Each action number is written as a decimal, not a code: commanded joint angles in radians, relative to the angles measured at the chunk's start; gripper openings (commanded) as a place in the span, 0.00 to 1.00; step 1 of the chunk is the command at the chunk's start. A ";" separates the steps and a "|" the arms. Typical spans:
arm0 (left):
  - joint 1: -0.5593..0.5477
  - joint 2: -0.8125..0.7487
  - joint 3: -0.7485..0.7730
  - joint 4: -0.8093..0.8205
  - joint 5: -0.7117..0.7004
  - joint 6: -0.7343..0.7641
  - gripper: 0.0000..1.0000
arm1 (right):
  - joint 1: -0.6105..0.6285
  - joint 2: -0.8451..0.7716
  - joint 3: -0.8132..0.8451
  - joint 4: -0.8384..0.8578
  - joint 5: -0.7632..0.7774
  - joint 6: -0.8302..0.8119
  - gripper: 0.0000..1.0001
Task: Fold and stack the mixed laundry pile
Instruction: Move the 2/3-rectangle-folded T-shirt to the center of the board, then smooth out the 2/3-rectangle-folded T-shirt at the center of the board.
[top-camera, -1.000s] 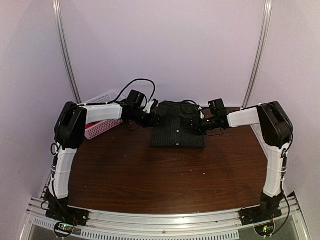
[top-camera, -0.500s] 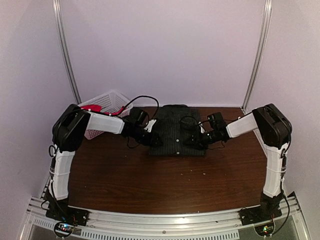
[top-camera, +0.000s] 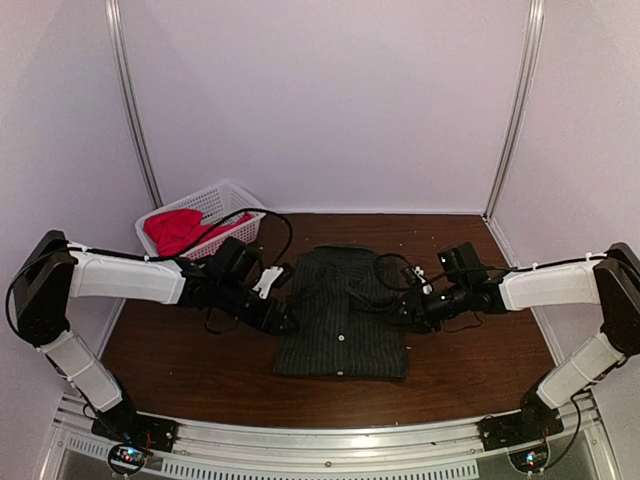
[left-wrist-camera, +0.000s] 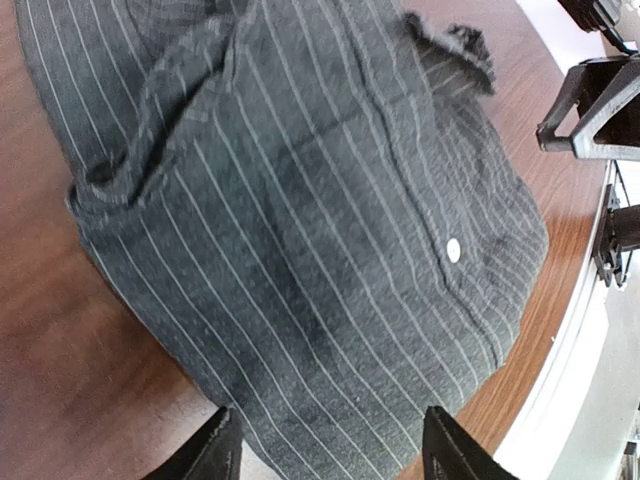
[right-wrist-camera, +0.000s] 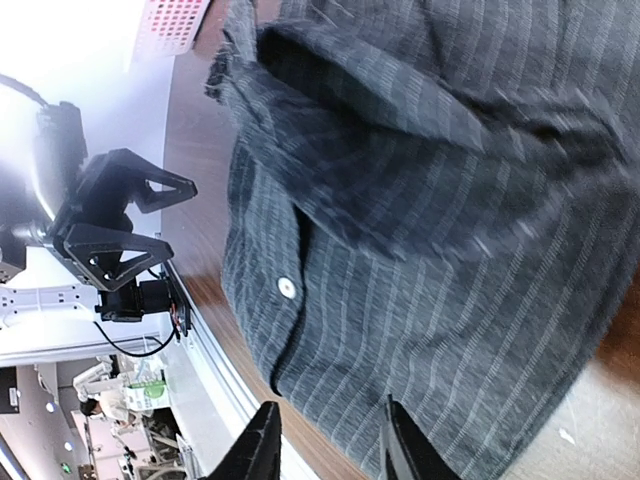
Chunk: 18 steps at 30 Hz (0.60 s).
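Dark wooden bench, pinstriped shirt flat at centre, left pincer wide over its edge, right pincer narrow, grip unclear, red T-shirt in white basket.

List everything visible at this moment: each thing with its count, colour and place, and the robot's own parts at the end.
pinstriped shirt: one, dark charcoal with white buttons, lying flat at the middle of the table
T-shirt: one, red-pink, bunched inside the basket
basket: one, white lattice plastic, at the table's far-left corner
table: one, dark brown wood, under everything
left gripper: one, black, open at the shirt's left edge
right gripper: one, black, fingers apart at the shirt's right edge; whether it grips the cloth cannot be told
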 joint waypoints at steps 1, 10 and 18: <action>0.004 0.007 0.054 0.004 -0.028 0.048 0.63 | 0.040 0.055 0.094 -0.083 -0.026 -0.078 0.33; 0.010 0.126 0.159 0.036 -0.076 0.055 0.63 | 0.069 0.275 0.242 -0.065 0.097 -0.099 0.28; 0.105 0.253 0.267 0.030 -0.079 0.062 0.64 | 0.008 0.456 0.456 -0.033 0.161 -0.046 0.28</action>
